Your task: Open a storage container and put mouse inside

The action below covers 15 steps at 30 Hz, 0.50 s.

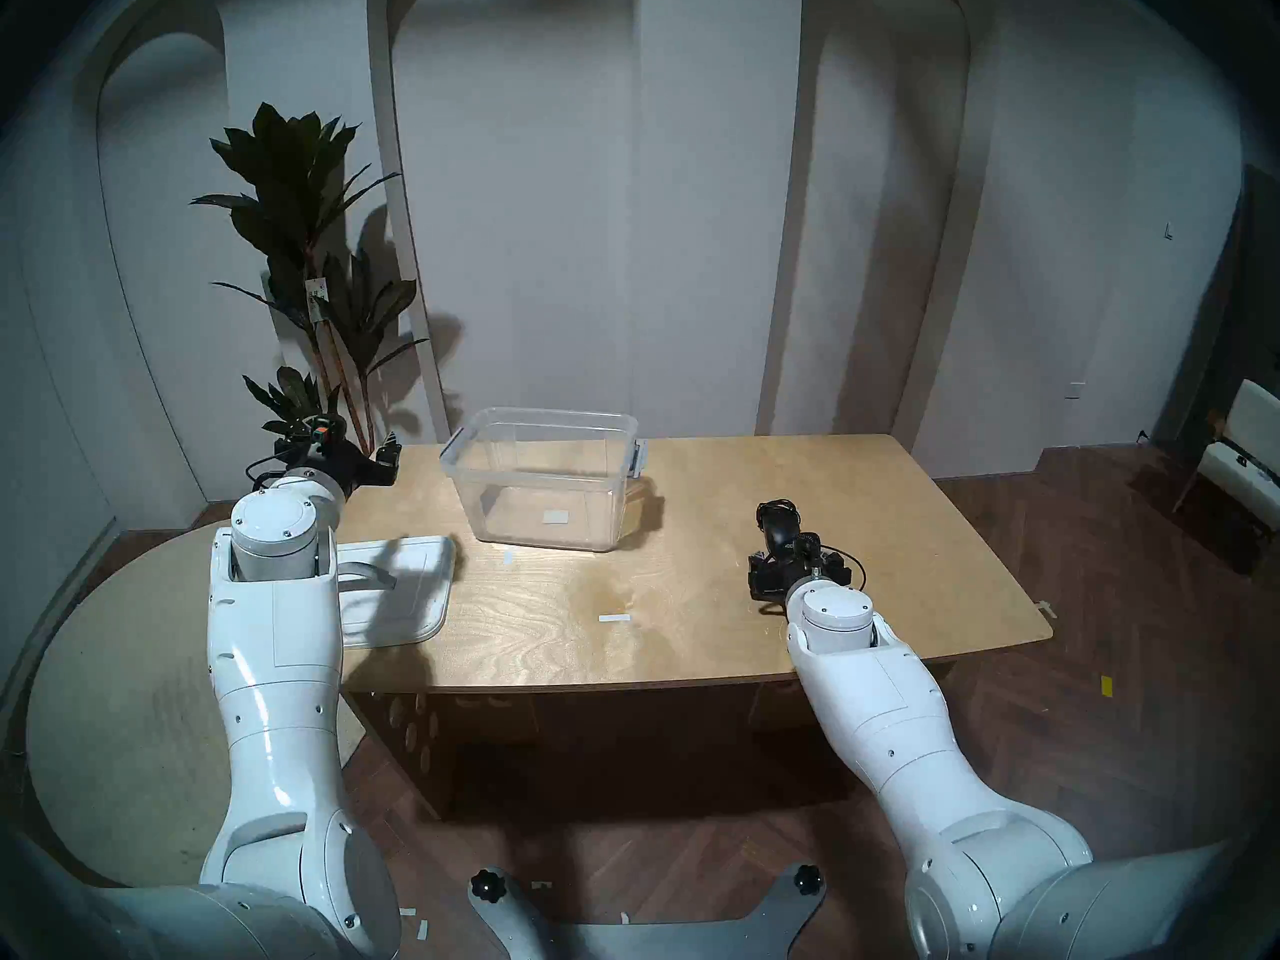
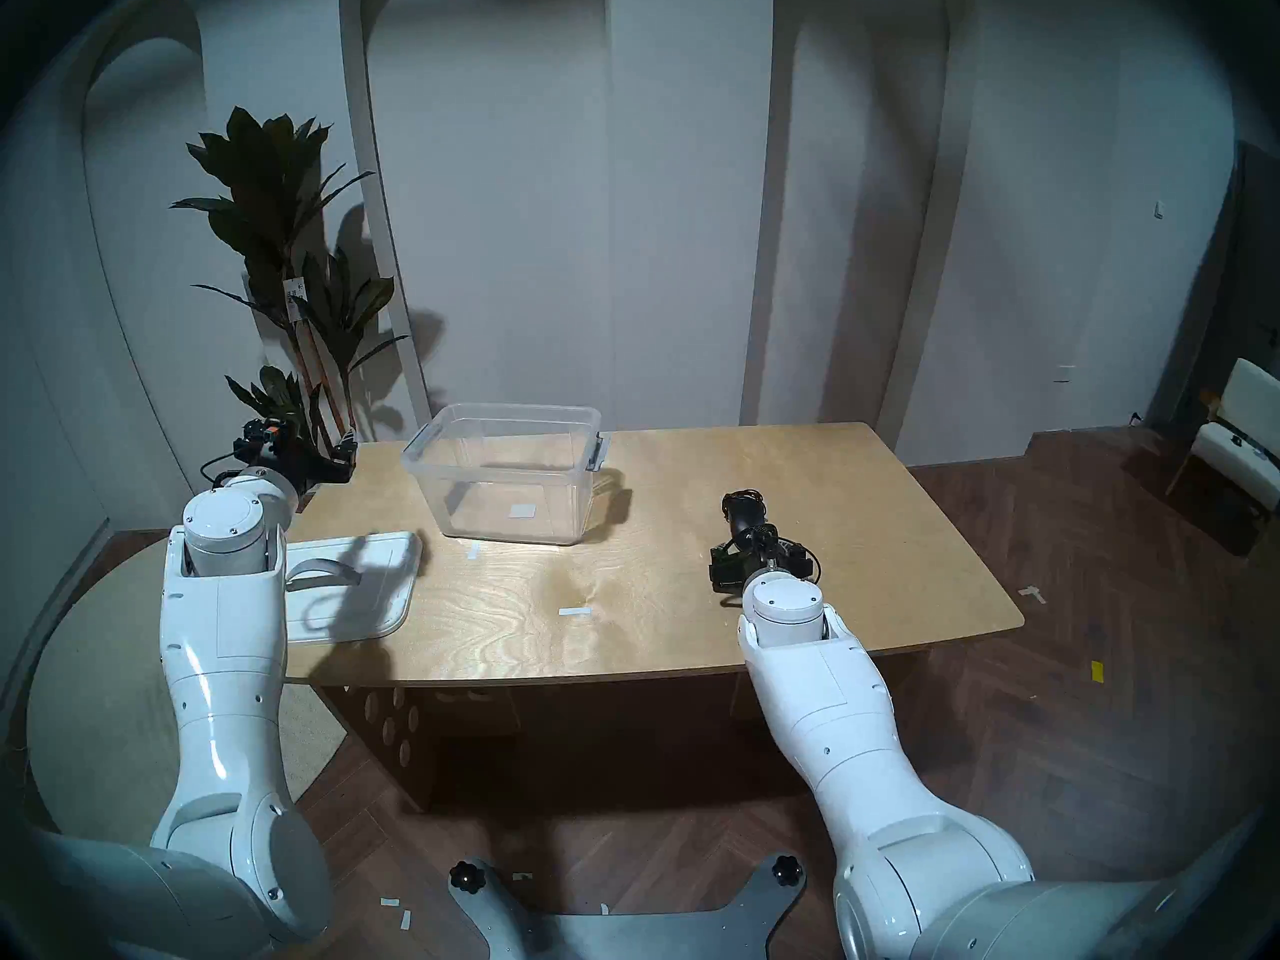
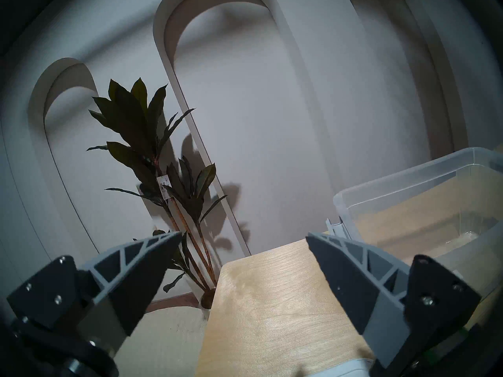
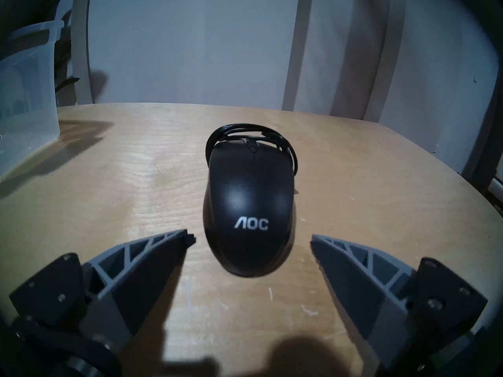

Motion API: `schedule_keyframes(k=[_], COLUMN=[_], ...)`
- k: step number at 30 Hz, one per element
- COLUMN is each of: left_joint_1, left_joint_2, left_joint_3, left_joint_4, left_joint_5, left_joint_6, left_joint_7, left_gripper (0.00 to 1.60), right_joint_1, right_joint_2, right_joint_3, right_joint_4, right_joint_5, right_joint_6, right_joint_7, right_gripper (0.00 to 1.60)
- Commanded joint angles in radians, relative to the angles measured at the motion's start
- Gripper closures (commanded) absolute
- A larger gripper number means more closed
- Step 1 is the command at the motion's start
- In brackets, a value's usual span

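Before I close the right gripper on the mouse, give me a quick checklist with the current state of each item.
1. Storage container open, lid off and lying on the table: ok.
2. Container interior free of other items: ok.
3. Right gripper open, its jaws either side of the mouse: ok.
4. Fingers touching the mouse: not ok, a gap shows on both sides.
5. Bundled cable outside the jaws: ok, it sits at the mouse's far end.
6. Left gripper open, empty, away from the container's opening: ok.
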Motion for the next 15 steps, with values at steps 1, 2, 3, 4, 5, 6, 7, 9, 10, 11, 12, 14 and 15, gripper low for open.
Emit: schedule_keyframes(k=[1, 2, 3, 4, 5, 6, 7, 9, 10, 11, 12, 14, 15], left_joint_1=[-0.018, -0.018, -0.018, -0.018, -0.018, -0.018, -0.017, -0.017, -0.017, -0.017, -0.017, -0.016, -0.016], left_joint_2=[0.010, 0.010, 0.010, 0.011, 0.011, 0.011, 0.012, 0.012, 0.013, 0.013, 0.014, 0.014, 0.015], left_joint_3=[0.002, 0.002, 0.002, 0.003, 0.003, 0.004, 0.004, 0.005, 0.005, 0.006, 0.006, 0.007, 0.007], left_joint_4=[-0.019, -0.019, -0.019, -0.019, -0.019, -0.019, -0.019, -0.018, -0.018, -0.018, -0.018, -0.018, -0.018], left_joint_5=[0.000, -0.001, -0.001, -0.002, -0.002, -0.003, -0.003, -0.004, -0.005, -0.005, -0.006, -0.007, -0.007], left_joint_6=[-0.004, -0.004, -0.004, -0.004, -0.004, -0.003, -0.003, -0.003, -0.003, -0.003, -0.003, -0.003, -0.003], left_joint_7=[0.000, 0.001, 0.001, 0.002, 0.002, 0.002, 0.003, 0.003, 0.004, 0.004, 0.005, 0.005, 0.006], left_gripper=[0.00, 0.00, 0.00, 0.00, 0.00, 0.00, 0.00, 0.00, 0.00, 0.00, 0.00, 0.00, 0.00], right_joint_1=[0.113, 0.130, 0.127, 0.141, 0.152, 0.160, 0.168, 0.185, 0.195, 0.214, 0.210, 0.236, 0.250], right_joint_2=[-0.013, -0.016, -0.017, -0.020, -0.023, -0.026, -0.029, -0.034, -0.035, -0.039, -0.040, -0.045, -0.046], right_joint_3=[0.002, 0.000, 0.000, -0.001, -0.001, 0.000, 0.000, 0.001, 0.001, 0.000, 0.002, 0.003, 0.000], right_joint_4=[0.064, 0.090, 0.089, 0.109, 0.126, 0.139, 0.153, 0.179, 0.193, 0.219, 0.217, 0.255, 0.276], right_joint_5=[-0.012, -0.014, -0.017, -0.019, -0.020, -0.022, -0.024, -0.025, -0.027, -0.027, -0.029, -0.028, -0.030], right_joint_6=[-0.050, -0.055, -0.061, -0.065, -0.068, -0.072, -0.076, -0.081, -0.085, -0.086, -0.091, -0.097, -0.100], right_joint_7=[-0.004, -0.003, -0.004, -0.004, -0.004, -0.005, -0.006, -0.009, -0.009, -0.011, -0.013, -0.015, -0.014], right_gripper=[0.00, 0.00, 0.00, 0.00, 0.00, 0.00, 0.00, 0.00, 0.00, 0.00, 0.00, 0.00, 0.00])
